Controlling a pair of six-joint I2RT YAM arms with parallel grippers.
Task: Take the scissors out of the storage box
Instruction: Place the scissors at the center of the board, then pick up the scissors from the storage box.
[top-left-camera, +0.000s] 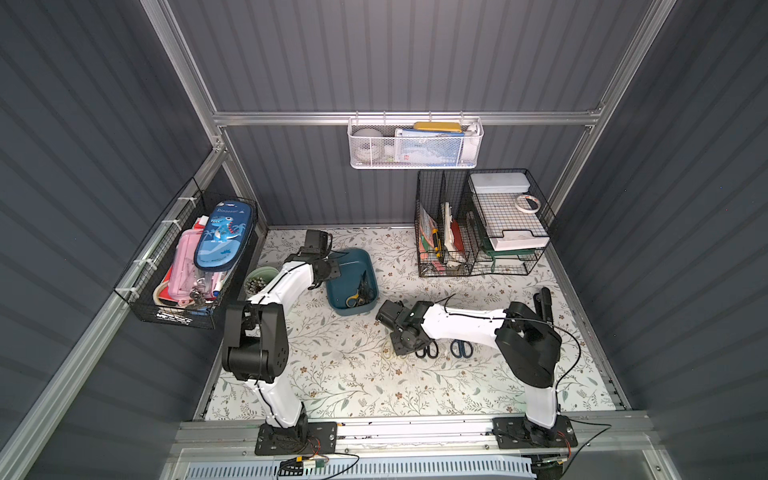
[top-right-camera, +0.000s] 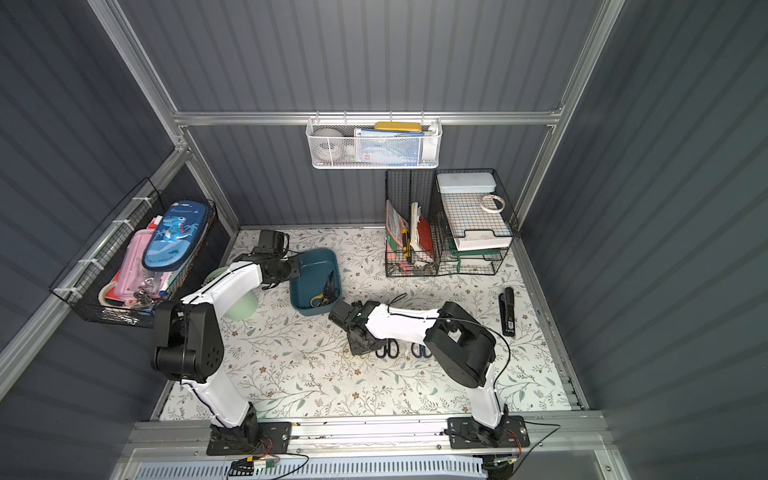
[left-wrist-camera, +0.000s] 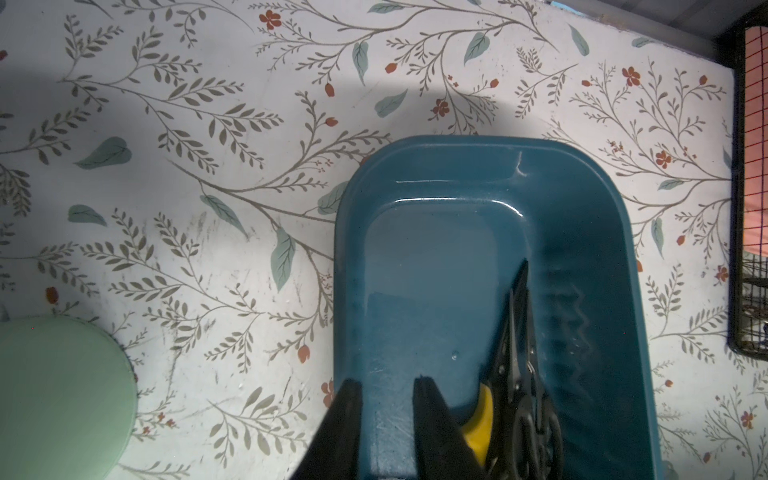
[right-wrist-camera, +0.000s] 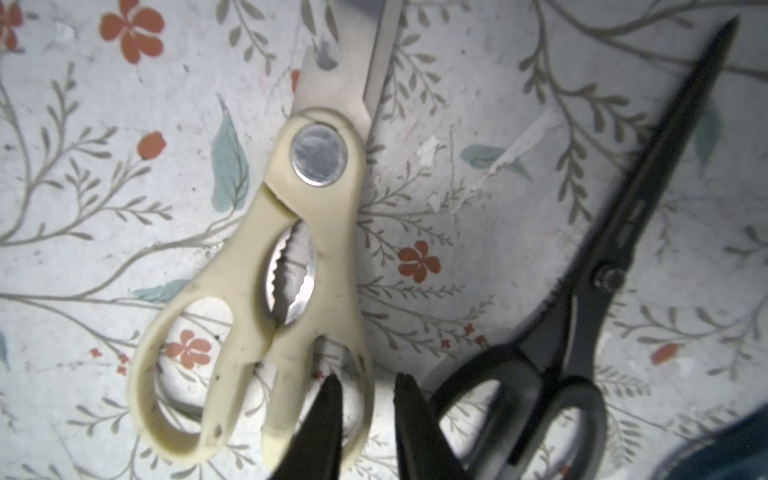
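Grey ribbed walls close in the table (top-left-camera: 340, 374), which wears a floral sheet. On the left wall hangs a black wire basket (top-left-camera: 174, 320) stuffed with pencil cases, and near it on the table stands a pale green cup (top-left-camera: 262, 276).

Next comes the left tool (left-wrist-camera: 387, 379). Its jaws are narrow, both fingers above the storage box by its near long wall, pinching nothing. The box sits left of centre, towards the back. Inside it, against the far long wall, lie the yellow-and-black scissors (left-wrist-camera: 482, 415) and the small black scissors (left-wrist-camera: 519, 353), touching, blades towards the back wall.

Just in front of the box, the right tool (right-wrist-camera: 368, 378) hangs low over the table. Its jaws are a little apart and clamp nothing. One handle loop of the cream-white scissors (right-wrist-camera: 291, 270) passes between the fingertips. That pair lies flat on the table, blades shut. Just beside it, not touching, lie the black scissors (right-wrist-camera: 602, 291). Further right are the dark blue scissors (top-left-camera: 461, 348), with only their handles showing from under the right arm.

At the back right stands a black wire organiser (top-left-camera: 419, 232) with papers and trays, and a white mesh basket (top-left-camera: 415, 164) hangs on the wall above it. A black stapler (top-right-camera: 508, 311) lies near the right edge.
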